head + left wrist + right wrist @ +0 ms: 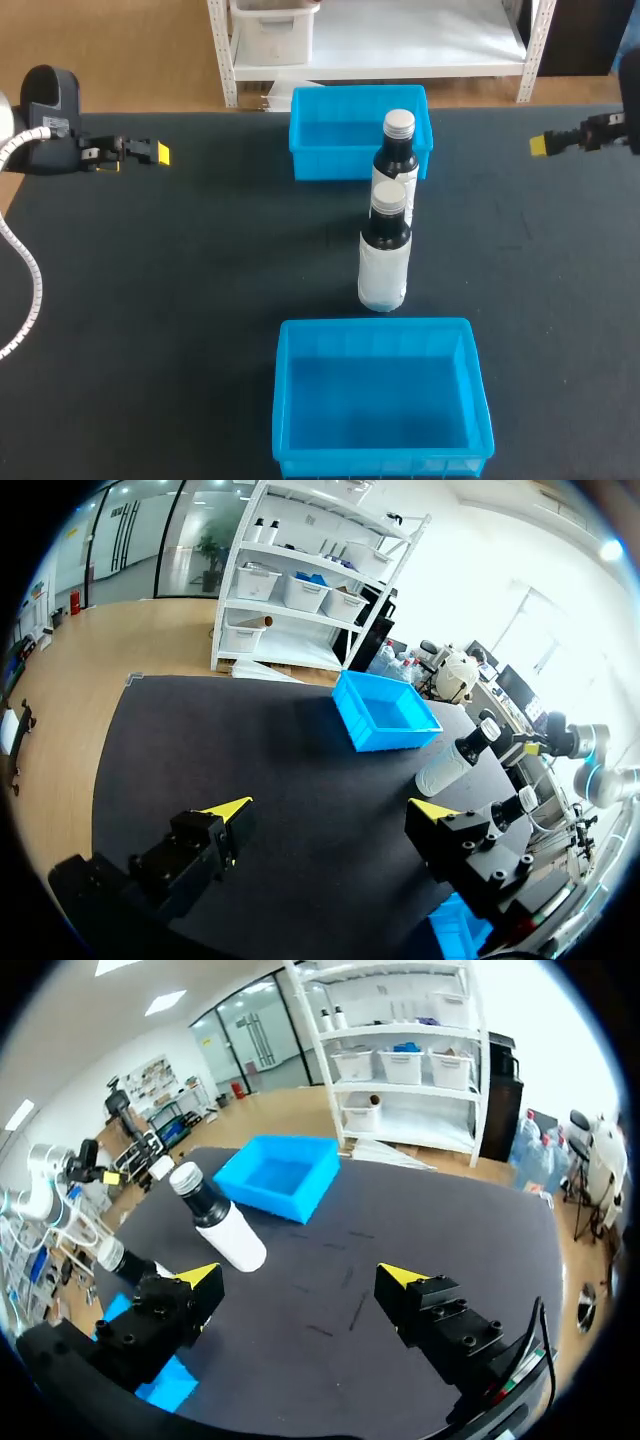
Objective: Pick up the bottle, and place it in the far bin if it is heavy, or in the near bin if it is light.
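The left pincer [335, 805] and right pincer [300, 1272] hang open, empty. The near bottle [384, 255] crowds the far bottle [397, 150]; grasping one may topple the other.

Black arm housings [48, 110], white corrugated cable [35, 285], black fingers [195, 850], yellow tips [228, 808]

Desk [180, 300]: far bin [310, 160] at back middle, near bin [283, 400] at front middle, in line. Two bottles stand upright between them, one behind the other. Rear bottle [398, 155] is just before the far bin's right front corner. Front bottle [385, 260] is close before it, short of the near bin. Left claw [160, 153] is far left and right claw [540, 145] far right, both level with the far bin and well apart from the bottles.
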Motion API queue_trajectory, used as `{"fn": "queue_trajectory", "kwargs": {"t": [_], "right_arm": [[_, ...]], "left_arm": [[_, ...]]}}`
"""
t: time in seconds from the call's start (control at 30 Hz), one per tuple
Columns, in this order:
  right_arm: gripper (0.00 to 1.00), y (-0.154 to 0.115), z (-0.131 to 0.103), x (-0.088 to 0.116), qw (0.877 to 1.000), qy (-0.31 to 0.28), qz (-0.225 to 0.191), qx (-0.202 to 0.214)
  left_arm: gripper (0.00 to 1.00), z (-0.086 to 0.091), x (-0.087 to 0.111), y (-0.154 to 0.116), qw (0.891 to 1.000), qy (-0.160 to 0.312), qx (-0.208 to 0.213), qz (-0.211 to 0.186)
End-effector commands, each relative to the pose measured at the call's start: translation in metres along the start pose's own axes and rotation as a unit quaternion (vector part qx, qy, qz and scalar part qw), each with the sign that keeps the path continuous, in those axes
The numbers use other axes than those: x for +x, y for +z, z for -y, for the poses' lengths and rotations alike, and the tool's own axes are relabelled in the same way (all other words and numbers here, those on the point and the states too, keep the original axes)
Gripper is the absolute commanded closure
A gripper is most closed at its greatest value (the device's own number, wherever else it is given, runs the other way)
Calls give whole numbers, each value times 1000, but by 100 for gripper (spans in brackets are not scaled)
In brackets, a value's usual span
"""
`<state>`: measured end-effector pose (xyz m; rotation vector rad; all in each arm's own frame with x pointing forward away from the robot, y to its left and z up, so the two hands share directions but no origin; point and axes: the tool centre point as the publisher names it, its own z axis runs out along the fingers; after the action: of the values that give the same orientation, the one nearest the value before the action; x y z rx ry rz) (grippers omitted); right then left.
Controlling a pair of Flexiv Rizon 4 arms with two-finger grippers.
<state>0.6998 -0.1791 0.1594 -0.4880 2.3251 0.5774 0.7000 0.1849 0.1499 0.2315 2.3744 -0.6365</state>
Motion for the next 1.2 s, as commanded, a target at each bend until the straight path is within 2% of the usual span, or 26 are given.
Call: {"fn": "queue_trajectory", "kwargs": {"t": [0.03,0.6,0.77,0.83,0.9,1.0,1.2], "right_arm": [[0,-11,8,-2,942,-183,-54,-275],[0,-11,8,-2,942,-183,-54,-275],[0,2,-12,-4,897,-314,-70,-303],[0,4,-21,-2,888,-338,-69,-305],[0,5,-32,1,881,-358,-64,-303],[0,7,-44,6,877,-372,-52,-301],[0,25,-75,17,876,-390,-37,-282]], "left_arm": [[0,0,0,0,1000,0,0,0],[0,0,0,0,1000,0,0,0],[0,0,0,0,1000,0,0,0],[0,0,0,0,1000,0,0,0],[0,0,0,0,1000,0,0,0],[0,0,0,0,1000,0,0,0],[0,0,0,0,1000,0,0,0]]}}
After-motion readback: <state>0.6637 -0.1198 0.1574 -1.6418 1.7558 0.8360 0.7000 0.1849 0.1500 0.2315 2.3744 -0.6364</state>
